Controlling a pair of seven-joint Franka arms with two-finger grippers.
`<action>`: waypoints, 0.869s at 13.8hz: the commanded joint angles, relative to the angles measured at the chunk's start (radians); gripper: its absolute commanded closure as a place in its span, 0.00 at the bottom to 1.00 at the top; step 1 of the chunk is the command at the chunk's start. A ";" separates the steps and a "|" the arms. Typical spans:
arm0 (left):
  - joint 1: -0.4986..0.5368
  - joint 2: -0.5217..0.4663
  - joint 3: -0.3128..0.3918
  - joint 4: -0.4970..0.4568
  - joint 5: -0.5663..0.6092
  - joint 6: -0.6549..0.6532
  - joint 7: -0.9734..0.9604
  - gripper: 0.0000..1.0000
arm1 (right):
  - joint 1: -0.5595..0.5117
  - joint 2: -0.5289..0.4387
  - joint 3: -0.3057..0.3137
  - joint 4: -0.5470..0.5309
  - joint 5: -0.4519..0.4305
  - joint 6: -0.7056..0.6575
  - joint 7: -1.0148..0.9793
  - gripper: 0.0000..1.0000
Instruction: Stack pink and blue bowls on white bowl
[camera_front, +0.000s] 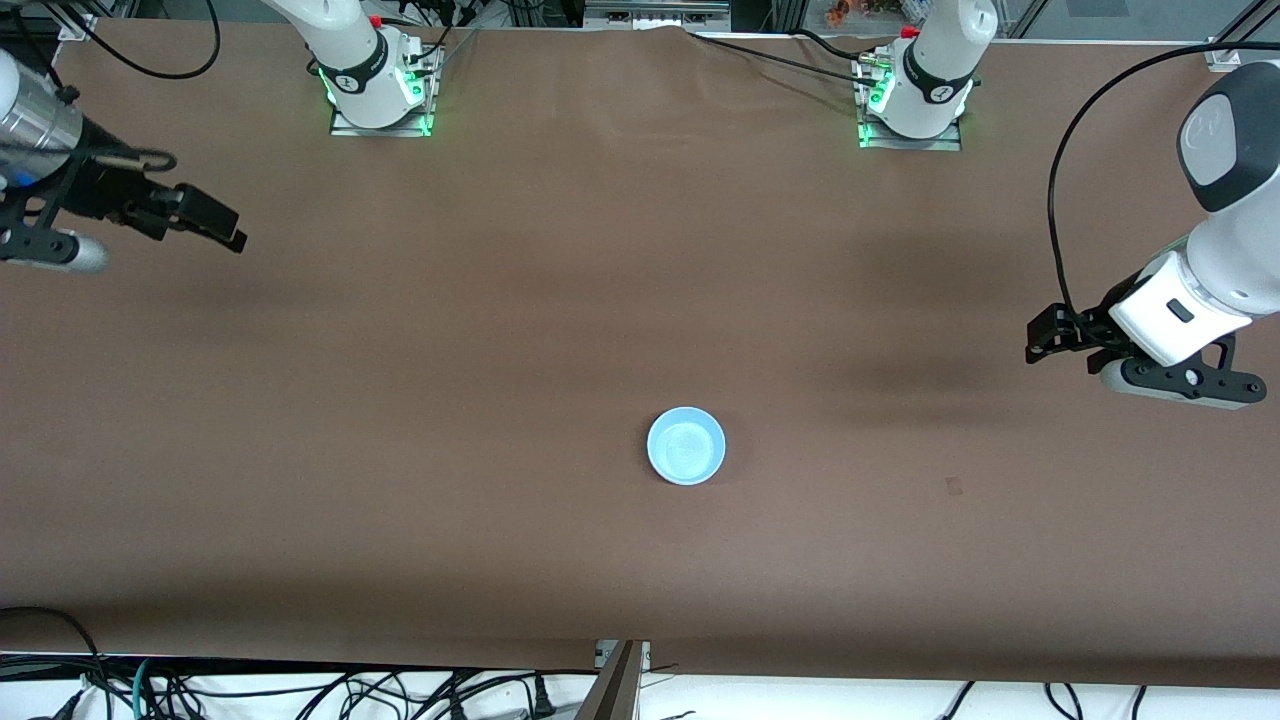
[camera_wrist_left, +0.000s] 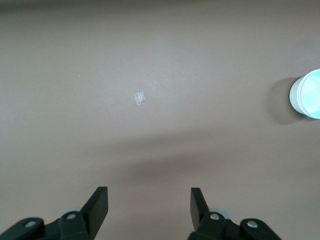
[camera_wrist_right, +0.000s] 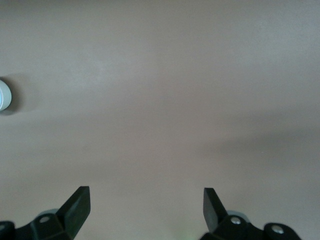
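Brown-covered table (camera_front: 420, 420) with one stack of bowls, both my arms drawn aside.

Nearest the front camera run cables (camera_front: 300, 690) along the table edge; farther in sits the blue bowl (camera_front: 686, 446), white walls showing under it from my left wrist. My left gripper (camera_front: 1040, 338) hovers, fingers parted and empty, over its table end; my right gripper (camera_front: 228, 228), spread wide and empty, over the other. Farthest stand both green-lit bases (camera_front: 380, 95).

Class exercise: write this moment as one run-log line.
bowls: light sky-blue glossy round bowl topmost, mid-table | left gripper: open, empty, left end | right gripper: open, empty, right end
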 joint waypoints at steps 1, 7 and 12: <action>-0.004 -0.098 0.001 -0.089 -0.002 0.000 0.019 0.25 | -0.028 -0.024 0.022 -0.036 -0.014 0.022 -0.012 0.00; 0.010 -0.154 0.005 -0.095 0.013 -0.020 0.018 0.20 | -0.034 -0.007 -0.042 -0.030 -0.014 0.042 -0.134 0.00; 0.010 -0.189 0.002 -0.066 0.074 -0.035 0.010 0.00 | -0.024 0.007 -0.030 -0.022 -0.042 0.045 -0.125 0.00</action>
